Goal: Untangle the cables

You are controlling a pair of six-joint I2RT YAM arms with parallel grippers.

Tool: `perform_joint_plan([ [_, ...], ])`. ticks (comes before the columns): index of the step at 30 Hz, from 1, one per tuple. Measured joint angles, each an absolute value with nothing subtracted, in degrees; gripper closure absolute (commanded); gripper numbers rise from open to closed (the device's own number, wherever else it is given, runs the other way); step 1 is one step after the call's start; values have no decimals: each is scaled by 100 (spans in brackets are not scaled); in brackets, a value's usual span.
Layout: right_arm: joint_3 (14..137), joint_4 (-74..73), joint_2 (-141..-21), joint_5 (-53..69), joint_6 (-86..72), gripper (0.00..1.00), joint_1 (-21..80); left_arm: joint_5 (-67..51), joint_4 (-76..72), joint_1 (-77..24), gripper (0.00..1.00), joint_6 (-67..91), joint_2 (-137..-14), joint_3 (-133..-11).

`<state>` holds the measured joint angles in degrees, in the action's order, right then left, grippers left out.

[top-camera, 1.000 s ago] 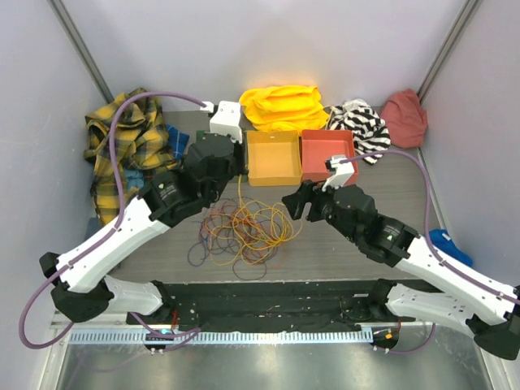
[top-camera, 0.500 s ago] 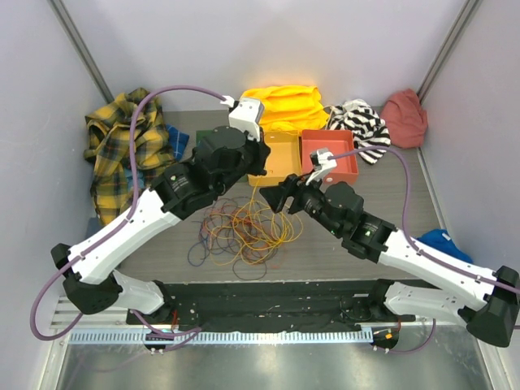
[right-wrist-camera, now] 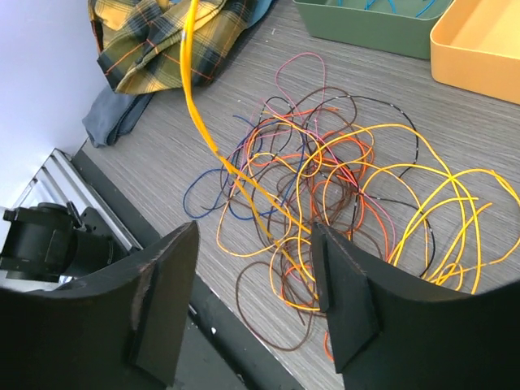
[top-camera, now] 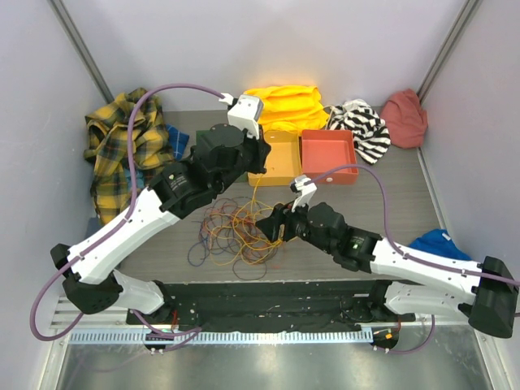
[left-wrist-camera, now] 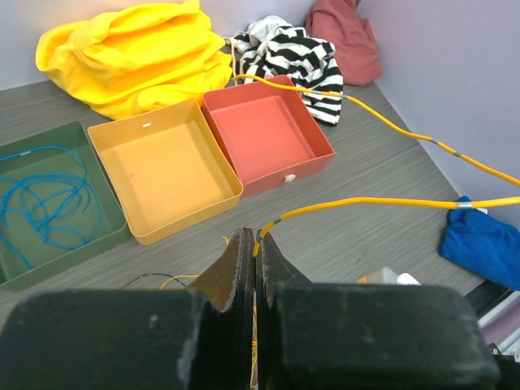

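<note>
On the grey table between lilac walls, left claw apparently pinches yellow cable; right claw gapes.

Grey tbl: cables, trays, clothes.

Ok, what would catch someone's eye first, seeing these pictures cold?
A tangle of cables, yellow, orange, red and dark loops, sprawls mid-table. The left gripper is shut on one yellow cable that rises out of it, and the right gripper hangs open just over the tangle.
</note>
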<state>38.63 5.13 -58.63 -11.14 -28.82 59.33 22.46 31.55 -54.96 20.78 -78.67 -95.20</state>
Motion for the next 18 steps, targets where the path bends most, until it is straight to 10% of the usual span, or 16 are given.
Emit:
perform_joint_plan([
  [10,3900,530,-6689,-1496,-2775,98,5942,2257,3162,-5496,100,2069,-7837,-9520],
  [18,4115,-596,-4950,-3055,-2650,99,5946,2630,3166,-5461,100,2008,-7603,-9376],
])
